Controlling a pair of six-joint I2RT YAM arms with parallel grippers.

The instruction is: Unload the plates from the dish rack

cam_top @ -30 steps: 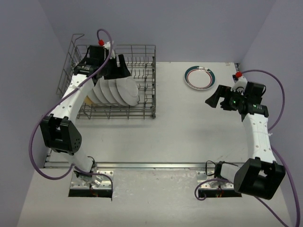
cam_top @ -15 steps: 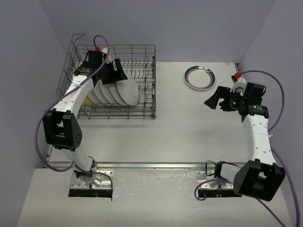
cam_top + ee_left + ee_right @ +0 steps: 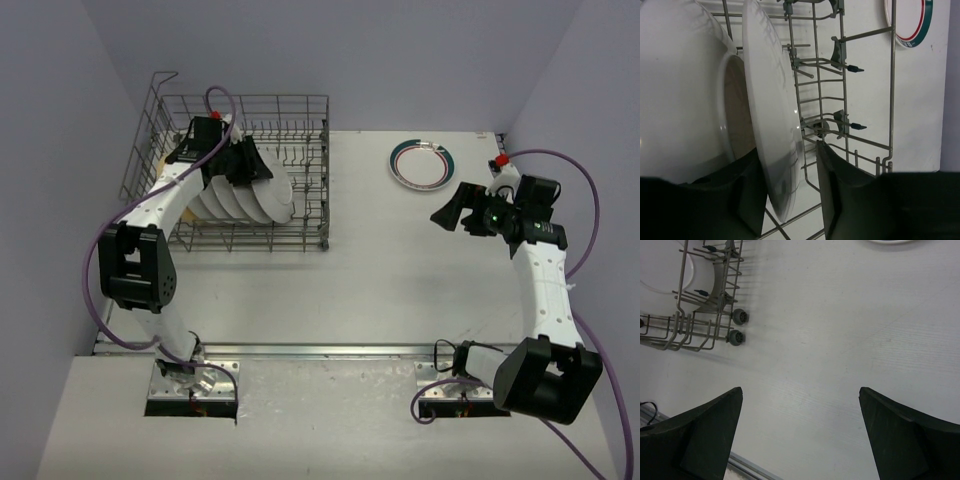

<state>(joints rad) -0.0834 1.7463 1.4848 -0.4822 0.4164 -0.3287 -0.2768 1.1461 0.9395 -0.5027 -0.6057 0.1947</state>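
Note:
The grey wire dish rack (image 3: 325, 170) stands at the back left and holds a row of several upright white plates (image 3: 235, 195). My left gripper (image 3: 255, 165) is closing inside the rack. In the left wrist view its fingers (image 3: 788, 150) straddle the lower rim of the rightmost plate (image 3: 772, 100); the left finger is close against it and the right finger stands apart. Another white plate (image 3: 685, 100) stands behind it. One plate with a teal and red rim (image 3: 420, 163) lies flat on the table at the back right. My right gripper (image 3: 450, 212) is open and empty above the table (image 3: 800, 392).
The rack's upright tines (image 3: 842, 55) and side wires (image 3: 892, 100) stand just right of my left fingers. The rack's wheeled corner (image 3: 735, 327) shows at the upper left of the right wrist view. A metal strip (image 3: 320, 350) runs along the table's near edge.
My left gripper has moved down onto the row of plates, now straddling the rightmost one. The right arm has barely moved.

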